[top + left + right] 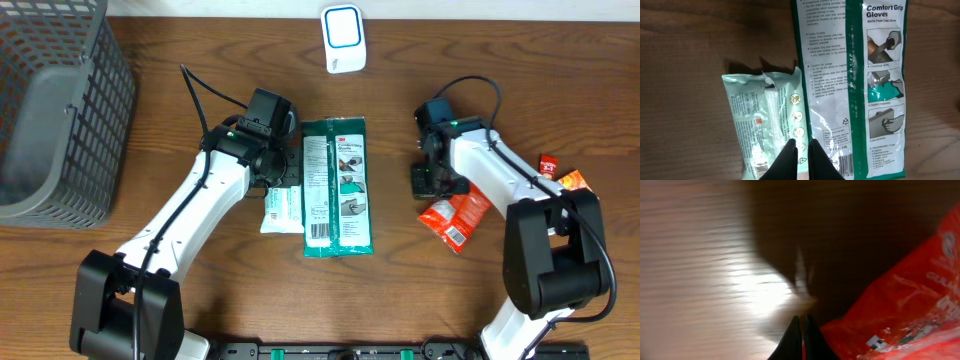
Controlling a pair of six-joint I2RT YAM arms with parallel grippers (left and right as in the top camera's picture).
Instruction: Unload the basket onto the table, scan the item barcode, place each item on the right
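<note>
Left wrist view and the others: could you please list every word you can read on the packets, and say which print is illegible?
"Comfort Grip Gloves": on the green glove packet.
Fine print on that packet: too small to read.
Pale green packet: print too small to read.
Red packet: white lettering too blurred to read.

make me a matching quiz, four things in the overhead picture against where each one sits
1 grey plastic mesh basket
2 white and blue box-shaped scanner
3 green-and-white flat glove pack
4 red-orange crinkly snack packet

A middle
B far left
C right side
D far edge, centre

Pairs: 1-B, 2-D, 3-A, 4-C
</note>
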